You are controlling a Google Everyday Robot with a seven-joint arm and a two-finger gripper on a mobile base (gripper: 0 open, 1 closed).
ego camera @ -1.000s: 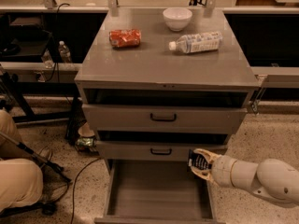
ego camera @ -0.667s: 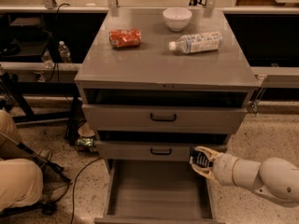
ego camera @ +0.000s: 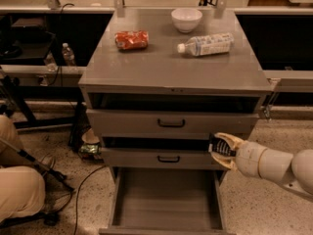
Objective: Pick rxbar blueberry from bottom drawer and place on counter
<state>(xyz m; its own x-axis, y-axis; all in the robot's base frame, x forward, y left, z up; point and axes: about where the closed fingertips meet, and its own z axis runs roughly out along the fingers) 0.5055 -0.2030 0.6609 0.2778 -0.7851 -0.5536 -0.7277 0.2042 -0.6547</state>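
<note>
My gripper [ego camera: 221, 148] is at the right side of the cabinet, level with the middle drawer front, above the right edge of the open bottom drawer [ego camera: 166, 199]. It is shut on the rxbar blueberry [ego camera: 217, 145], a small dark wrapper with white print held between the cream fingers [ego camera: 230, 140]. The bottom drawer is pulled out and its grey inside shows nothing in it. The counter [ego camera: 161, 62] is the grey top of the cabinet, well above the gripper.
On the counter lie a crushed red-orange can [ego camera: 131, 39], a white bowl [ego camera: 186, 19] and a water bottle [ego camera: 205, 44] on its side. Two upper drawers with black handles [ego camera: 171, 124] stand slightly open. A person's legs [ego camera: 17, 190] and cables are at the left on the floor.
My gripper with the rxbar has risen slightly and moved a little to the right beside the middle drawer front.
</note>
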